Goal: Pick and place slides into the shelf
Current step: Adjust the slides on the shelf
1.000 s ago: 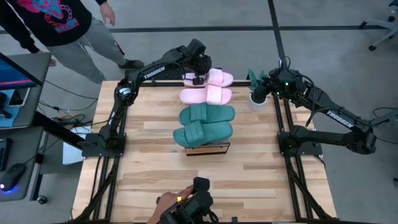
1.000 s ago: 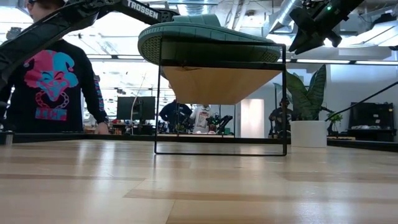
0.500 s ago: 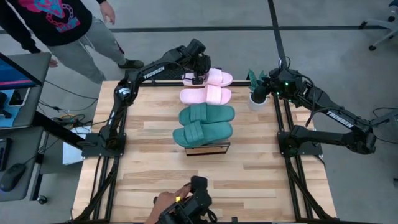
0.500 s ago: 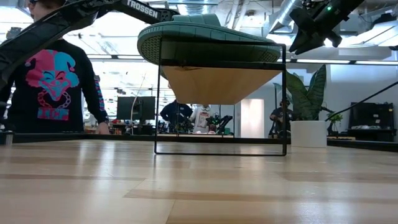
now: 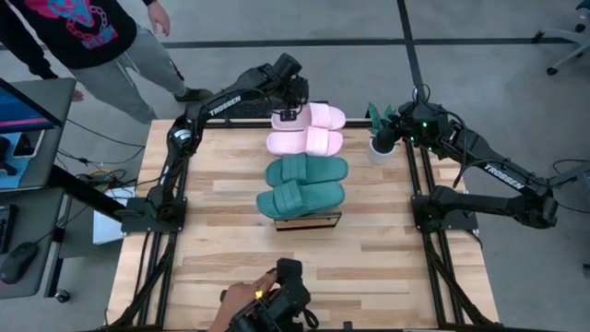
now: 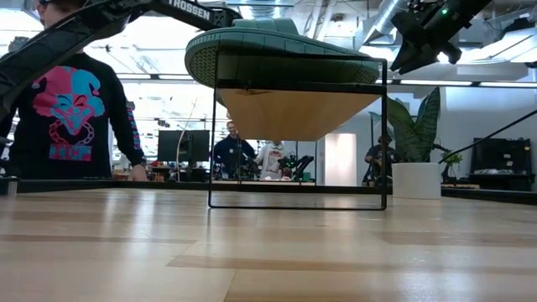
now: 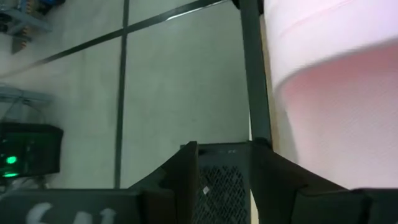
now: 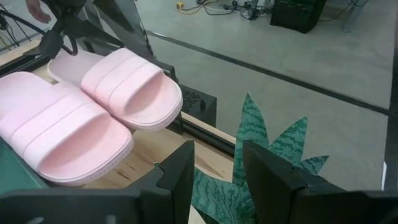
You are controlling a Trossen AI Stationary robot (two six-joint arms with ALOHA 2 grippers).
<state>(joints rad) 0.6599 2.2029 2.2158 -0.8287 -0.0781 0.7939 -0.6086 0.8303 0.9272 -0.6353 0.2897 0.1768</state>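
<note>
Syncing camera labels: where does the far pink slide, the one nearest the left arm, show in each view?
High view: far pink slide lies at the shelf's far end, left gripper at its end.
Low view: not visible; a teal slide on the shelf blocks it.
Left wrist view: pink mass filling one side.
Right wrist view: the farther of two pink slides.
Shared landmark: the second pink slide beside it.

Overhead and table-level cameras share the shelf (image 5: 307, 219); wrist cameras sit close.
</note>
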